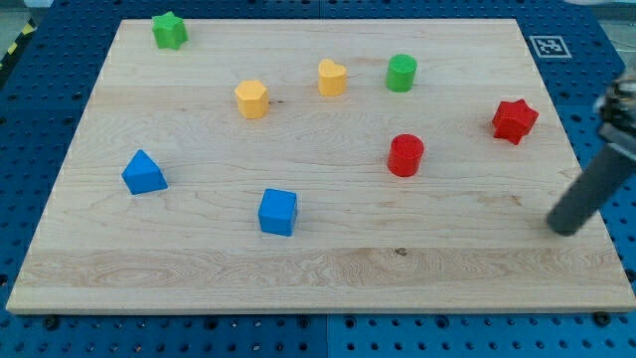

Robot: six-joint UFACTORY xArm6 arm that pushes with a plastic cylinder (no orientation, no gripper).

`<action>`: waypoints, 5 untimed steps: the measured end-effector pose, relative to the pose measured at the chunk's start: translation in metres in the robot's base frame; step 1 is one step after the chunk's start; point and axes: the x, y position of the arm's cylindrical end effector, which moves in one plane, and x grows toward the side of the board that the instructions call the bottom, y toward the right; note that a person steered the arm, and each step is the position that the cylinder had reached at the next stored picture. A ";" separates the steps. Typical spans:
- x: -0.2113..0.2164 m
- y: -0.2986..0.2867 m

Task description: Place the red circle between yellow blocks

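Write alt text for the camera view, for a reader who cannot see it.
A red circle sits right of centre on a wooden board, below and right of two yellow blocks near the top. My tip rests near the right edge, apart from every block, below a red star.

Red circle (pixel 405 155), red star (pixel 514 120), yellow blocks (pixel 252 98), pale wooden board (pixel 328 268).

Single raised oblique view over wooden board (pixel 318 268)
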 end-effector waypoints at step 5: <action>-0.111 -0.146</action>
